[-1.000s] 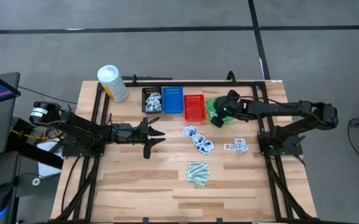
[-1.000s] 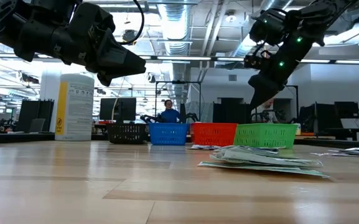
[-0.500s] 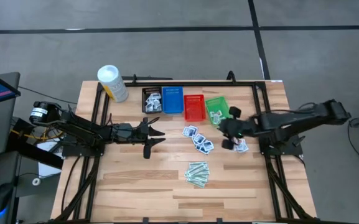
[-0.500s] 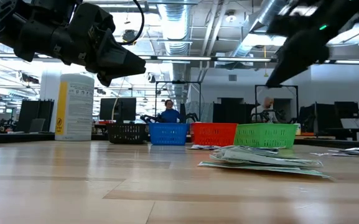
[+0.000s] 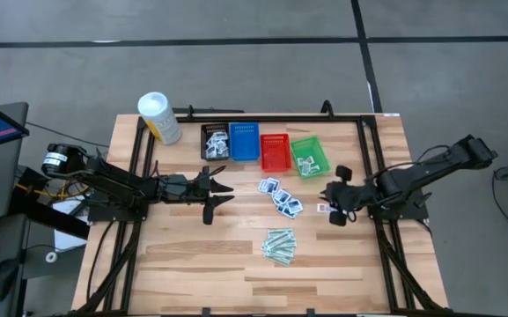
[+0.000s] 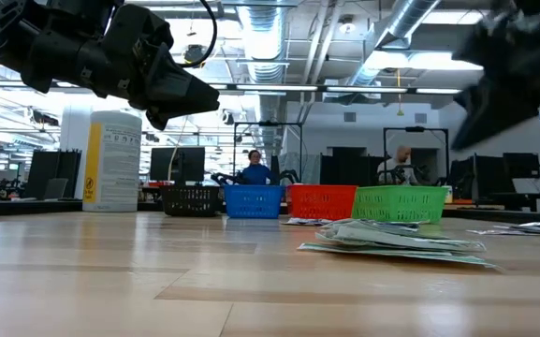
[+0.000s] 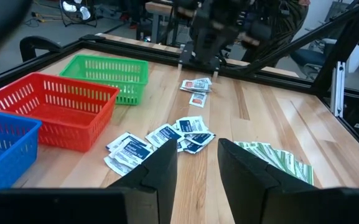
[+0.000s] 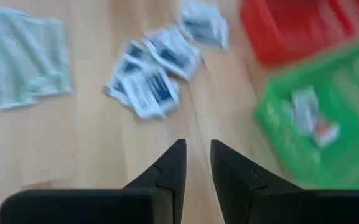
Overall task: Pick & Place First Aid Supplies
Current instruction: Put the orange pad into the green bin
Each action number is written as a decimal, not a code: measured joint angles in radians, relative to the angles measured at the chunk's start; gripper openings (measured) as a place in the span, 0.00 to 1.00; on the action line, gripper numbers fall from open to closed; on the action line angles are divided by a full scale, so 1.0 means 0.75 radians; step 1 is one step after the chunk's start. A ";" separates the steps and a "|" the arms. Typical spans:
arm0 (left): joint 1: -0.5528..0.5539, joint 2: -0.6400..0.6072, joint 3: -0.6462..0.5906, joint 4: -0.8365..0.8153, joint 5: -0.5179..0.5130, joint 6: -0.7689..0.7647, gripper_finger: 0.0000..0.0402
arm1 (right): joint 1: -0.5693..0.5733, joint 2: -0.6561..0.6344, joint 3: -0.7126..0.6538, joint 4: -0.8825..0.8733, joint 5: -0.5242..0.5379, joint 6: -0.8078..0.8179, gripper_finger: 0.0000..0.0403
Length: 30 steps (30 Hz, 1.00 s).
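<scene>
We see a light wood plank table (image 5: 192,255) with a black frame. Along its far edge sit four mesh baskets: black basket (image 5: 214,142), blue basket (image 5: 244,142), red basket (image 5: 275,151), green basket (image 5: 307,155). Left of the black basket stands a white tub (image 5: 158,117) with a yellow label. White packets with blue print (image 5: 280,197) lie just in front of the red basket; white packets with red print (image 7: 196,85) near the green basket; pale-green strips (image 5: 280,246) nearer us. Both arms are dark black.
</scene>
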 joint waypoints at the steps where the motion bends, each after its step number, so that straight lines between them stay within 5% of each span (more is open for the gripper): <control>1: 0.000 0.000 0.000 0.000 0.000 0.000 0.29 | -0.001 0.000 -0.028 -0.002 0.006 0.070 0.17; 7: 0.000 0.000 0.000 0.001 -0.006 0.000 0.29 | 0.019 0.000 -0.132 0.052 -0.050 0.319 0.17; 19: 0.000 0.000 0.000 0.002 -0.006 0.000 0.29 | 0.056 0.152 -0.160 0.186 -0.055 0.329 0.18; 30: 0.000 0.000 0.000 0.002 -0.005 0.000 0.29 | 0.056 0.408 -0.160 0.297 -0.062 0.329 0.36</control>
